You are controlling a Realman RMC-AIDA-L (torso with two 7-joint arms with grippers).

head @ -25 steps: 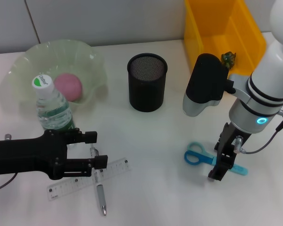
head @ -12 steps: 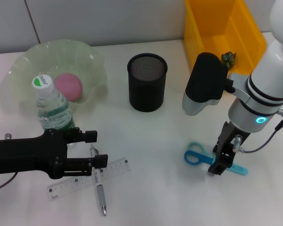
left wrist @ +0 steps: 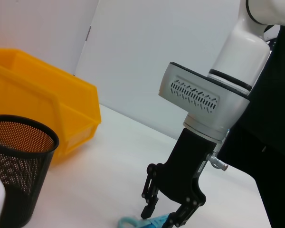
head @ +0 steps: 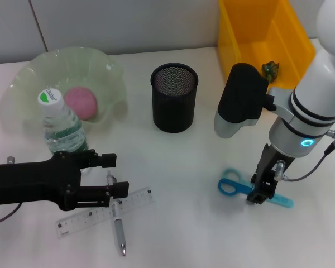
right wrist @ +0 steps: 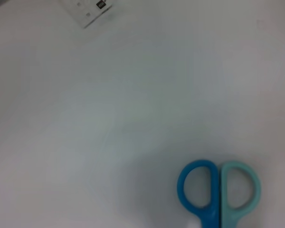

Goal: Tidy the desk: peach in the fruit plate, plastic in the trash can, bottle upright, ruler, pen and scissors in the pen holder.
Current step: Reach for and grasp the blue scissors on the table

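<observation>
Over scissors [head: 237, 186], right gripper [head: 259, 195] partly closed.

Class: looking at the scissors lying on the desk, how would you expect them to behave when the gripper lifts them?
The scissors look stiff and small, so probably light. Lying flat on the desk, they leave little height to grip. The smooth plastic may slip between the right gripper fingers.

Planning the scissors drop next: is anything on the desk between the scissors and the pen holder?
Nothing visible: bare desk lies between the scissors, under the right gripper, and the pen holder.
</observation>
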